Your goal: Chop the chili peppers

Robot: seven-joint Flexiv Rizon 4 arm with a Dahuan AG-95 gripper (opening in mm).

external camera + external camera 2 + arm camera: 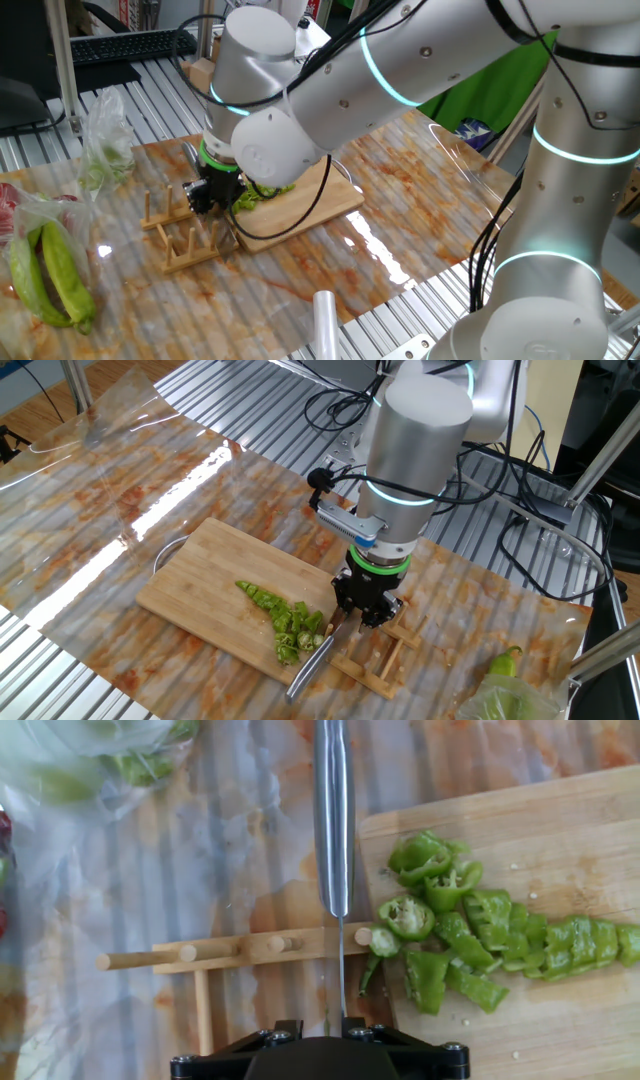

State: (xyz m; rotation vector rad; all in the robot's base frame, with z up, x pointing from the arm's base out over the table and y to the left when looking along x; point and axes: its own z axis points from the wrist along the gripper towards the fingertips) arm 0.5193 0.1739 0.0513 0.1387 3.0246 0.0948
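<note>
At the left of the hand view a wooden peg rack point(215, 952) lies on the table. At centre a knife point(333, 815) runs straight up the frame, its thin blade edge reaching down to the gripper point(335, 1020) at the bottom edge. Whether the jaws pinch it I can't tell. To the right, the chili peppers point(470, 935) lie sliced on the cutting board point(560, 830).

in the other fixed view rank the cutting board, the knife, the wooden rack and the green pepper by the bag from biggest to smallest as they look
1. cutting board
2 and 3. knife and wooden rack: look alike in extent, both partly hidden, so unranked
4. green pepper, though only part of it shows beside the bag.
</note>
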